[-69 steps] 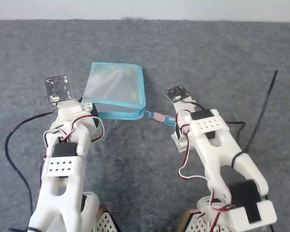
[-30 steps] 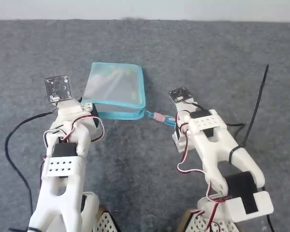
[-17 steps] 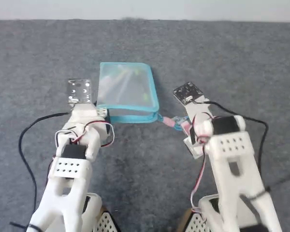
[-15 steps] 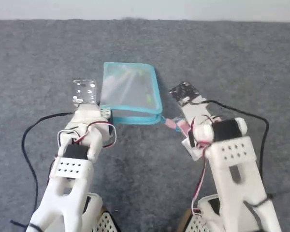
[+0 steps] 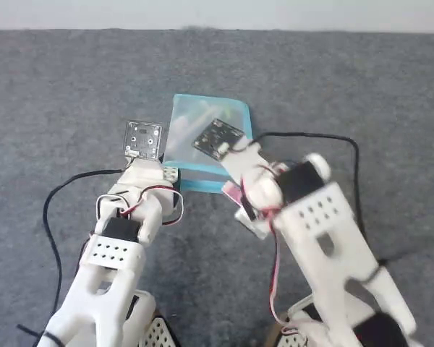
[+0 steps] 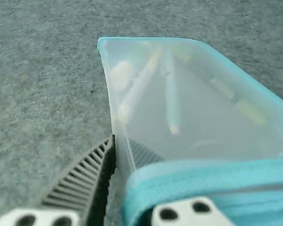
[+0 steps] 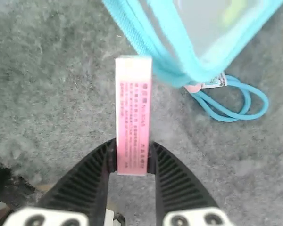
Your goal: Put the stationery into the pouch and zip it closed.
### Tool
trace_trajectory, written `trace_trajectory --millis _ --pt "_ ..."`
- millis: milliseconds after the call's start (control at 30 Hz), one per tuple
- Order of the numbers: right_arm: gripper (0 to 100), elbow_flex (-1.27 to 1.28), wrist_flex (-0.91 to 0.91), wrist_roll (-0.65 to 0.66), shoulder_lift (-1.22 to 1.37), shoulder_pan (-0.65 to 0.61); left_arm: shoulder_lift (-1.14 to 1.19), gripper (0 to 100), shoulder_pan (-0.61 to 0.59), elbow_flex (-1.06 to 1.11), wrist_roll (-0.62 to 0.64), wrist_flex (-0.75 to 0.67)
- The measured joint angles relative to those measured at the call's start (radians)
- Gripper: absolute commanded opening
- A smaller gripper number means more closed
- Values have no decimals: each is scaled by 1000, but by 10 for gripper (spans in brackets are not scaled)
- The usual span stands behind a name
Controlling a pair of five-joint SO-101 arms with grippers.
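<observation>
The pouch [image 5: 195,124] is translucent with teal edging and lies on the grey mat; pens and other stationery [image 6: 171,96] show through its side. My left gripper [image 5: 175,176] is shut on the pouch's near left corner [image 6: 119,149], beside the teal zipper band [image 6: 207,176]. My right gripper [image 7: 132,151] is shut on a loose pink-and-white eraser above the mat near the pouch's near edge [image 7: 146,42]. In the high view the right arm reaches across the pouch's right half and hides it, with the eraser [image 5: 231,192] under its wrist.
A teal cord loop [image 7: 232,104] hangs from the pouch's corner next to the eraser. Black cables [image 5: 54,210] trail beside both arms. Grey mat [image 5: 362,79] lies open to the far right and far left of the pouch.
The pouch and left gripper have shifted right. The right arm has swung left over the pouch, carrying the pink eraser leftward toward the pouch, lifted off the mat.
</observation>
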Motion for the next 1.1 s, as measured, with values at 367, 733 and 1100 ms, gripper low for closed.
trace_trajectory --millis 367,733,1100 --pt "7 -222 3 -86 321 -2 0 18 51 0 0 0" --pt "7 -517 66 -232 506 69 0 16 92 0 -69 0" --pt "139 -557 68 -267 600 89 0 16 144 17 -130 -6"
